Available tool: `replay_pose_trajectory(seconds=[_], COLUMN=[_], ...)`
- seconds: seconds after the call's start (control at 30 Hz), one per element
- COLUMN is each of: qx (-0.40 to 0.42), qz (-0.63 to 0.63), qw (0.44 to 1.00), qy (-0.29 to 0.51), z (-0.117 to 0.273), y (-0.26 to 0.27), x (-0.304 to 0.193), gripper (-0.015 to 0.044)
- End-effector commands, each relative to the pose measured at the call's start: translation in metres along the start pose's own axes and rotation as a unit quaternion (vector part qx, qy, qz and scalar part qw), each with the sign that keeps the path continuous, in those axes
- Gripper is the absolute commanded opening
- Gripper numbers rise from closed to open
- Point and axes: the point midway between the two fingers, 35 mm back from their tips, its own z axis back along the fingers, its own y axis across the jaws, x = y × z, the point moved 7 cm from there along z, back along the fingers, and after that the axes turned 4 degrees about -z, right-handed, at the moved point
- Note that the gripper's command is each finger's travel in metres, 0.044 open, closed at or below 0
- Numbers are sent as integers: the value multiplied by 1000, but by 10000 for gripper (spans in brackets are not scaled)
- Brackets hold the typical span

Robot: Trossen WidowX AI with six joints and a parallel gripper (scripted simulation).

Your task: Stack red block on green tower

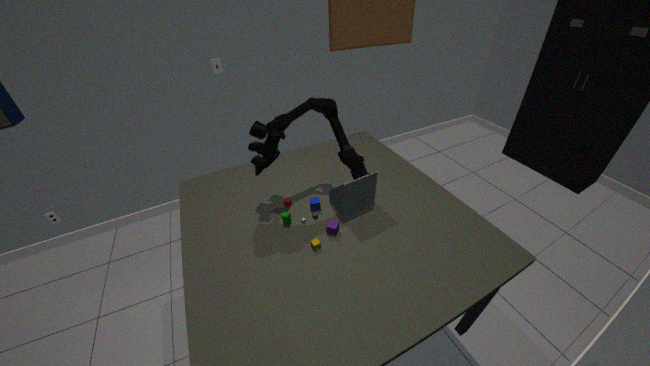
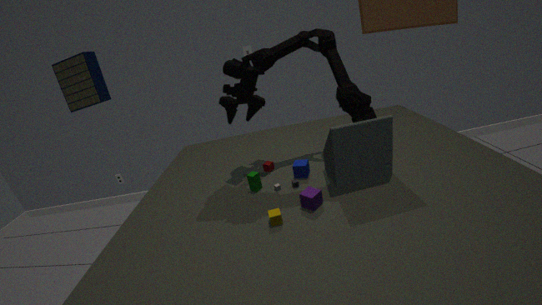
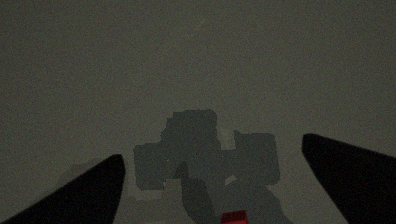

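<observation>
- The end effector [image 2: 241,112] hangs in the upper middle of the exterior view, high above the worktop [image 2: 375,250], its two fingers spread wide apart with nothing between them.
- From the wrist view the dark fingertips sit at the lower left and lower right corners, and the arm's own shadow lies across the worktop between them.
- The red block [image 2: 268,166] sits on the worktop near the middle of the exterior view; in the wrist view only its top edge [image 3: 234,217] peeks in at the bottom, between the fingers but far below them.
- The green tower [image 2: 253,181] stands upright just to the lower left of the red block, near it but not touching.
- A blue cube [image 2: 300,168] lies to the right of the red block, a purple cube [image 2: 311,198] below that, and a yellow cube [image 2: 274,217] lowest of all.
- Two tiny cubes, one pale [image 2: 277,187] and one dark [image 2: 295,183], lie between the green tower and the purple cube.
- A grey panel [image 2: 360,156] stands upright at the arm's base, right of the cubes.
</observation>
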Motion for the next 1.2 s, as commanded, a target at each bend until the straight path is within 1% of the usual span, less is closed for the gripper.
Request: replay_pose_trajectory(seconds=[0.0, 0.13, 0.2, 0.43, 0.7, 1.17], qx=[-46, -97, -115, -117, -117, -118], qz=[34, 73, 85, 87, 87, 87], qw=[994, 977, 968, 967, 967, 967], qy=[91, 178, 204, 208, 207, 207], z=[-27, -46, -51, -51, -89, -100], y=[5, 5, 4, 5, -6, -9], x=[-42, -85, -97, -101, -118, -123], gripper=[440, 440, 440, 440, 440, 440])
